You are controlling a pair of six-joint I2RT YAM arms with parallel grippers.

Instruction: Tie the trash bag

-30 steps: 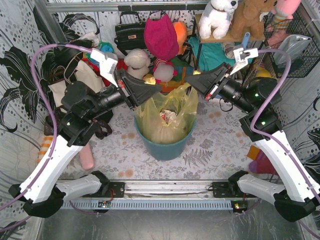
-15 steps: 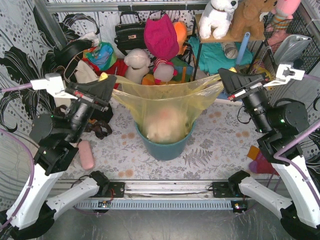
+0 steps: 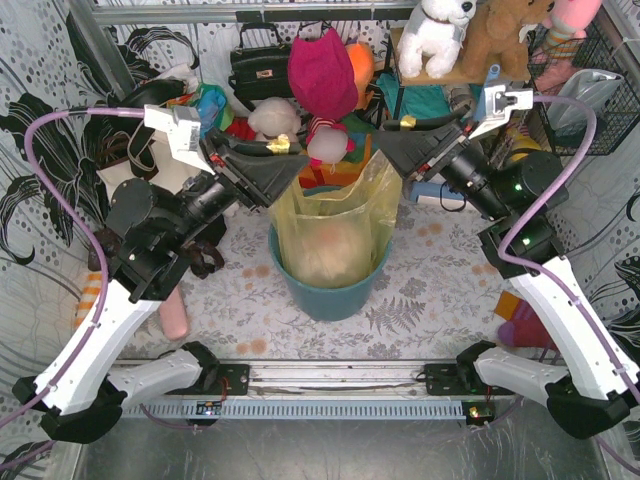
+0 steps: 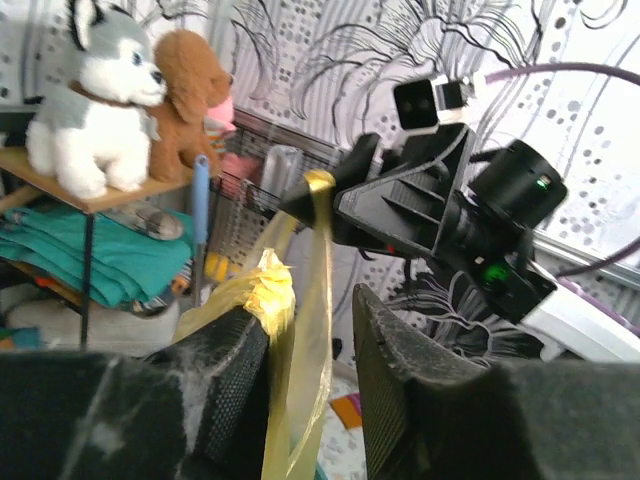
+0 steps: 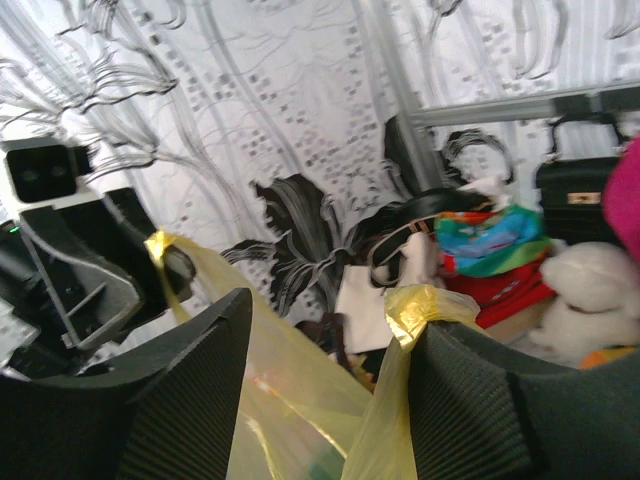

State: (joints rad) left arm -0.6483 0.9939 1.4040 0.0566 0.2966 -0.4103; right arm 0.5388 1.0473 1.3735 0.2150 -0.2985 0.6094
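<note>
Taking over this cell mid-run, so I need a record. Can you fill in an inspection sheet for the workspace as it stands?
Surface: floral-print table cover, nothing spilled that I can see.
Job's things: trash bag sits in the teal bin, mouth untied, a yellow strip raised at each side.
Clutter: pink object beside the left arm; handbag and plush toys behind the bin.
Grippers: left end effector jaws apart, a bag strip hanging between them; right end effector jaws apart, a strip caught on one finger.
Cables: purple cables loop off both arms, away from the bag.
Surroundings: patterned wall; shelf carrying toy dogs.
</note>
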